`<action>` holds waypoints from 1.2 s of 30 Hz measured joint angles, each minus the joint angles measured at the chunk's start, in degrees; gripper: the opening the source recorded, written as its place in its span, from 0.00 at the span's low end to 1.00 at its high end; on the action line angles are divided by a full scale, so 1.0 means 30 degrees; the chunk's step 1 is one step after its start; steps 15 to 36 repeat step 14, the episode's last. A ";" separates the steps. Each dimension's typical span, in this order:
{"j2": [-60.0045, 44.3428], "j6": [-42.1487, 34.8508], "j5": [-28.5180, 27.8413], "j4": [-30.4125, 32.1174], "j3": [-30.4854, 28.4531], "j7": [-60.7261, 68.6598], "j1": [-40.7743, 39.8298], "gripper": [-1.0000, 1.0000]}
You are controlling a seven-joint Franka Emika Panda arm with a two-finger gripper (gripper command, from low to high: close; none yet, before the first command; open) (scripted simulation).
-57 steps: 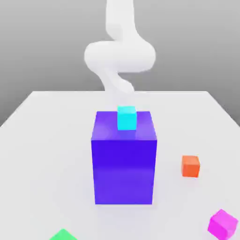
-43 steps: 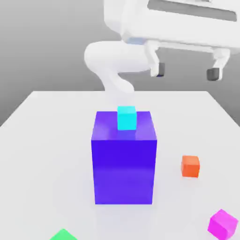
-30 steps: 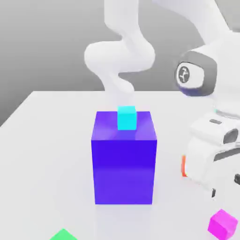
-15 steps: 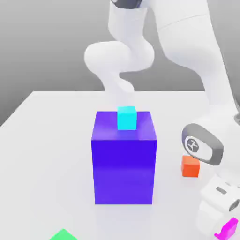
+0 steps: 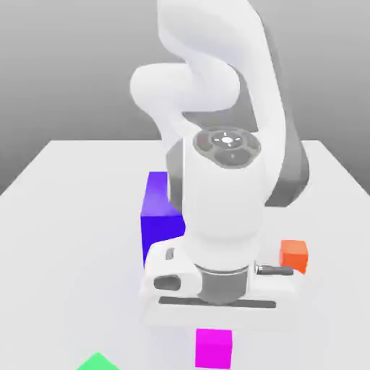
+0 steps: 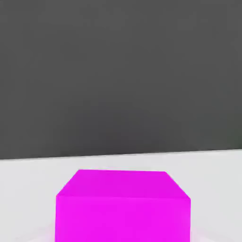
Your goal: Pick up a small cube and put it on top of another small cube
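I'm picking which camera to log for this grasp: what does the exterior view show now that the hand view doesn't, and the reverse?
Exterior view only: the arm, the blue-violet block, the orange cube and part of a green object.

Hand view only: nothing.

Both: the magenta cube, the pale surface and the grey expanse beyond it.

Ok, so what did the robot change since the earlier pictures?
The pink cube moved from the exterior view's right toward the middle; the gripper took hold of it. The arm swung in and now partly hides the blue block. The orange cube and green cube stayed put.
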State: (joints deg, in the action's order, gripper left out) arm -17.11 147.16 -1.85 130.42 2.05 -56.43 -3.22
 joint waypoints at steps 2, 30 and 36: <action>-0.0448 0.0282 0.0632 -0.0225 -0.0848 -0.0673 -0.0888 0.00; -0.0557 -0.0229 0.1424 -0.0885 -0.2069 -0.1737 -0.2073 1.00; -0.0557 -0.0229 0.1424 -0.0885 -0.2069 -0.1737 -0.2073 1.00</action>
